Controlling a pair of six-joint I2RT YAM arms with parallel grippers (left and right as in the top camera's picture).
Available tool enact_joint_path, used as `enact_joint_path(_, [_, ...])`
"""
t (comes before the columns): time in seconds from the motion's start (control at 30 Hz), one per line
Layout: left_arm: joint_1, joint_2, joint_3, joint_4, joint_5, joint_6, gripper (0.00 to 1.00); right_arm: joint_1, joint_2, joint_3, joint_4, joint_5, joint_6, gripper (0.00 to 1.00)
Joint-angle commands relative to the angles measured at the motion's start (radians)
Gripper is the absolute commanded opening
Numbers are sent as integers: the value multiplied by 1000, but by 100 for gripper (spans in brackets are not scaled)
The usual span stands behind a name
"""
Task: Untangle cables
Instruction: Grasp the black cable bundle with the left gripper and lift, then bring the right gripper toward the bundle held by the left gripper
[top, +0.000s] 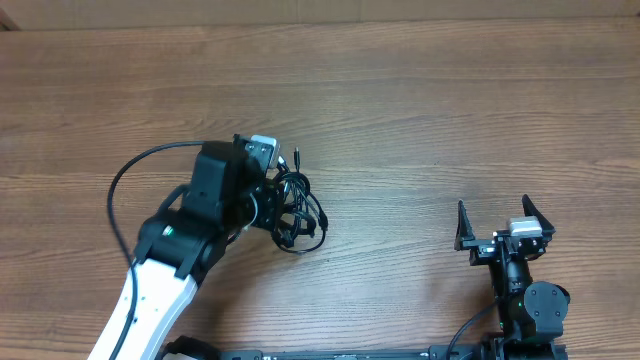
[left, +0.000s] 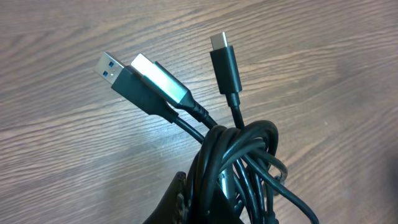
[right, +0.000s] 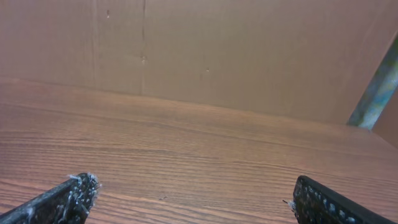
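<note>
USB plugs (left: 149, 84) on cables (left: 239, 155) — left wrist and overhead

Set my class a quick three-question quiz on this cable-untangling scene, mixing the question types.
1. True or false: the right pincer is open and well apart from the cables.
2. How many plug ends show in the left wrist view?
3. Which pincer is at the cables?
A. the left pincer
B. the right one
C. neither

Key: 1 true; 2 three; 3 A.
</note>
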Motion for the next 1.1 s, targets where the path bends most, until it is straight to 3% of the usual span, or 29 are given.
enact_joint_path(0.0, [-6,-121,4,-28,-4,24,4,-5,-3,-10,7,-2,0,100])
enact_joint_path(0.27, [-6,-181,4,-52,12,-97,4,-5,-3,-10,27,-48,0,100])
enact_joint_path(0.33, [-6,-183,4,-14,86,-126,4,-5,-4,-10,37,-232,0,100])
enact_joint_path(0.43, [-5,-183,4,1,76,-205,4,-5,-3,-10,58,-709,1,100])
enact_joint_path(0.53, [-5,-183,4,13,71,-246,4,-5,-3,-10,96,-890,24,100])
enact_joint_path(0.57, [-5,-183,4,23,66,-269,4,-5,-3,-10,152,-919,128,100])
enact_joint_path(0.63, [-5,-183,4,38,31,-370,4,-8,-4,-10,276,-869,510,100])
enact_joint_path(0.67, [-5,-183,4,39,11,-412,4,-10,-3,-9,297,-859,577,100])
enact_joint_path(0.9, [-5,-183,4,73,-34,-611,4,-45,26,153,61,-853,630,100])
enact_joint_path(1.07, [-5,-183,4,117,-20,-710,4,-50,216,352,-128,-854,630,100])
